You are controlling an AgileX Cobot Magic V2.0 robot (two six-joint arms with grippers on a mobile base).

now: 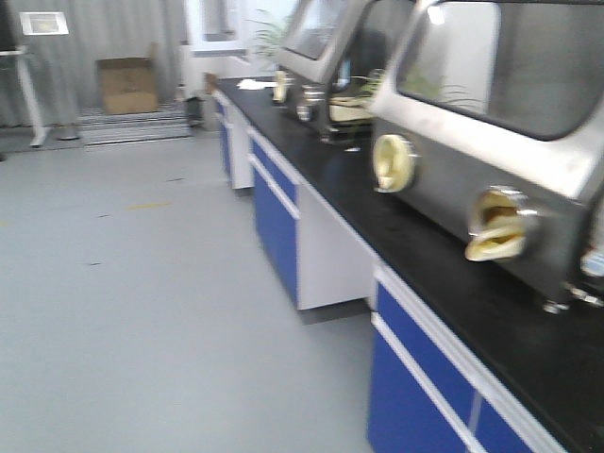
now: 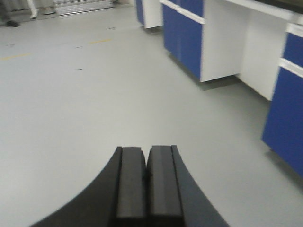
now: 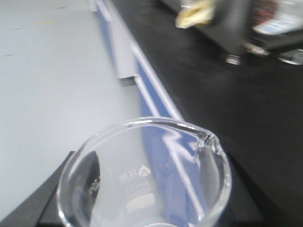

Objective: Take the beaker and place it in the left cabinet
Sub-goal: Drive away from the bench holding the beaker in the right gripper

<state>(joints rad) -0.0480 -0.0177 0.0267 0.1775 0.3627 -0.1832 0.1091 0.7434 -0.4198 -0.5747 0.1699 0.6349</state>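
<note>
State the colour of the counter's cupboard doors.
The cupboard doors are blue with white trim, clearest in the exterior front-facing view.

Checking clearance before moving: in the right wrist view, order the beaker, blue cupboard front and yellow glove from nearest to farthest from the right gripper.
1. beaker, held, bottom of view.
2. blue cupboard front, just beyond, centre.
3. yellow glove, far back, top.

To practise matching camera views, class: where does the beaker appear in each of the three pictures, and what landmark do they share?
Exterior front-facing: not in it.
Left wrist-mounted: not in it.
Right wrist-mounted: the beaker fills the lower centre, rim towards the camera.
Shared landmark: the blue cupboard fronts under the black counter.
</note>
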